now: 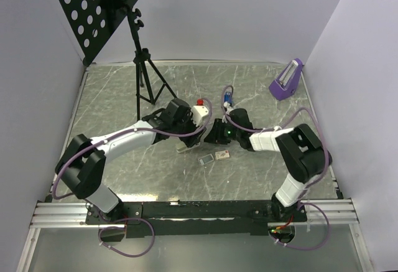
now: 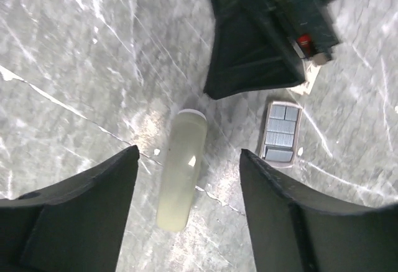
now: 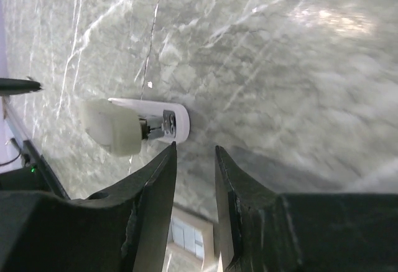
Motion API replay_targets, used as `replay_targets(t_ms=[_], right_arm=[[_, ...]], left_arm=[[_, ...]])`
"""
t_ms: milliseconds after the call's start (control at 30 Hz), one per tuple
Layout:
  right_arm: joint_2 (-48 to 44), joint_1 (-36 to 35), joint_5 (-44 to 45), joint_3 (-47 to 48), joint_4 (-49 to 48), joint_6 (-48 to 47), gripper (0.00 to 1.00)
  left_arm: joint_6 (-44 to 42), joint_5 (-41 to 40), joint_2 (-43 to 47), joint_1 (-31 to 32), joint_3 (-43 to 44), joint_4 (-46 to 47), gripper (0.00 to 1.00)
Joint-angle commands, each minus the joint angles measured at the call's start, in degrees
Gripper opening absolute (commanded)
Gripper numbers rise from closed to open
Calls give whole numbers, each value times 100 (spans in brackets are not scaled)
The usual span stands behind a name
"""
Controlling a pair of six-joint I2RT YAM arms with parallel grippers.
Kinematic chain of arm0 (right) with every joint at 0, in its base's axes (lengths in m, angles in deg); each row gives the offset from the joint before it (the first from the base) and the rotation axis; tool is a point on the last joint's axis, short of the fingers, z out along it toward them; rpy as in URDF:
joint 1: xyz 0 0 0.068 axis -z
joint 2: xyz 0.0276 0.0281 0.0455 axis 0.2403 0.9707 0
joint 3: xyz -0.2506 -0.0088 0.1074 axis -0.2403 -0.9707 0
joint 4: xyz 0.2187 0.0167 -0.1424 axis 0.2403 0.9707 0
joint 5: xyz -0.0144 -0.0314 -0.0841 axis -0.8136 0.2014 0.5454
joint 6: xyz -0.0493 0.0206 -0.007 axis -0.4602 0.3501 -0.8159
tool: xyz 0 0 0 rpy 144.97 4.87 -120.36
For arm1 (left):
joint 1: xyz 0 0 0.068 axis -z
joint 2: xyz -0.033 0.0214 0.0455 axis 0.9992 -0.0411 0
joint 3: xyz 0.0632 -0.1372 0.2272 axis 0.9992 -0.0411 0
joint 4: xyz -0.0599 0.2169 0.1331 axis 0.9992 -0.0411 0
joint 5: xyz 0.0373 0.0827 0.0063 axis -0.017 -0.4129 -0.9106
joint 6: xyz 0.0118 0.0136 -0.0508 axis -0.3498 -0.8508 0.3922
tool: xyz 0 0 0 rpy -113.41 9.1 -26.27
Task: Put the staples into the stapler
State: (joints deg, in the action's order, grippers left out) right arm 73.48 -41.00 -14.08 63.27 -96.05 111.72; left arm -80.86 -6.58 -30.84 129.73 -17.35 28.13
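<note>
Holding grey staples (image 2: 278,139), small tray (image 2: 299,134)

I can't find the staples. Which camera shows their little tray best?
Left wrist view: the staple tray lies whole, its grey strips distinct. From above it is a speck; the right wrist view shows only part at its bottom edge.

Left arm (image 1: 124,140): stretched forward and inward, forearm low.
Left gripper (image 2: 188,154): pointing down, fingers spread wide.
Right arm (image 1: 273,140): elbow folded, forearm reaching left, close to the other wrist.
Right gripper (image 3: 194,150): angled down, fingers just a narrow gap apart.
</note>
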Motion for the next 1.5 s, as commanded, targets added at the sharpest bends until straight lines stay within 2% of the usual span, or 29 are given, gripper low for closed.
replay_targets(t_ms=[0,133,267,533,800,900,1000,1033,1100,1133,1467], right_arm=[[-792,37,711,-101,644,-245,39],[-1494,46,1316,-259,952,-368,40],[-1847,46,1564,-391,1084,-430,40],[-1866,72,1520,-444,1005,-377,40],[-1743,108,1406,-453,908,-324,40],[-1725,116,1389,-453,900,-333,40],[-1690,134,1345,-453,873,-333,40],[-1672,134,1336,-453,856,-324,40],[-1629,151,1309,-453,838,-307,40],[-1611,152,1292,-444,829,-307,40],[-1488,195,1204,-462,750,-280,40]], left_arm=[[238,-103,110,-34,-53,154,70],[282,-190,-75,-25,26,58,68],[238,-173,-329,-16,246,-136,66],[89,-340,-760,-16,580,-391,62],[-17,-349,-1051,19,782,-523,53],[-43,-349,-1130,36,809,-549,47],[-61,-322,-1253,54,809,-619,26],[-69,-340,-1288,72,791,-646,16],[-61,-357,-1411,80,773,-690,9],[-69,-357,-1455,89,747,-716,1],[62,-691,-2158,256,774,-1235,1]])
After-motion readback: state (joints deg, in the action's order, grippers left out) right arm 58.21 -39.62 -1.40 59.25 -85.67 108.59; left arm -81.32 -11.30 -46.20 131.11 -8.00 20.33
